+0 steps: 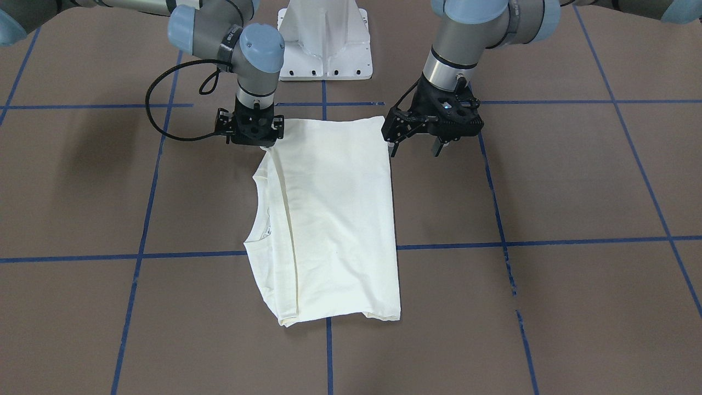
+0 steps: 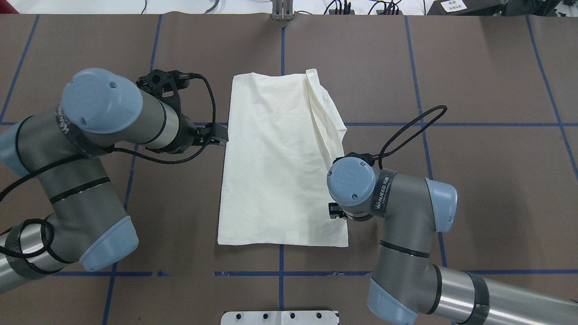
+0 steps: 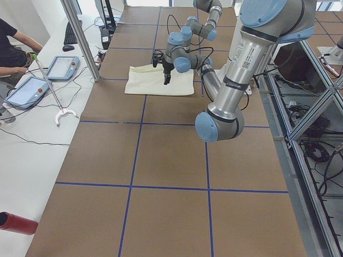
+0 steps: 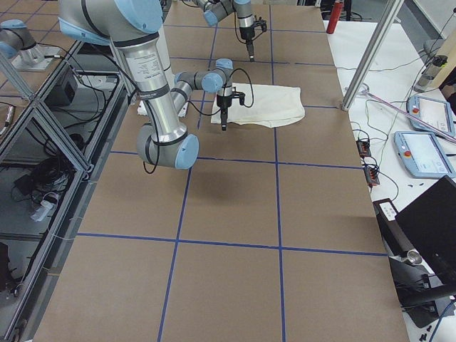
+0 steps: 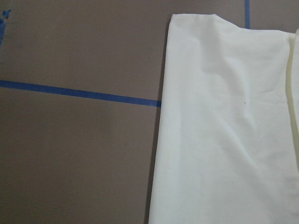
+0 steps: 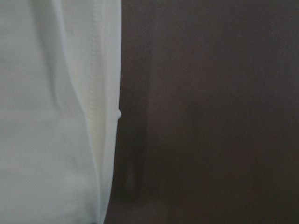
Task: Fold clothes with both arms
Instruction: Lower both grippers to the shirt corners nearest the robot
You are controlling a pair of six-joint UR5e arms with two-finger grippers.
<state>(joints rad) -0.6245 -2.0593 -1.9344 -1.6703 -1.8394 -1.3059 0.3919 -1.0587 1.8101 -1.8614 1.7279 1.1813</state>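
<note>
Shirt (image 1: 334,219) lies half-folded on tabletop (image 1: 576,307), left gripper (image 1: 414,149) spread empty beside it, right gripper (image 1: 256,141) on a corner, grip untellable; next, probably both pinch corners

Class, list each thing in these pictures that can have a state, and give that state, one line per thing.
T-shirt: folded lengthwise into a long strip, lying flat on the table, plain side up.
Left pincer: open, holding nothing, beside the shirt's corner nearest the robot.
Right pincer: pointing down over the shirt's other corner on the robot's side; whether it is open or shut cannot be told.
</note>
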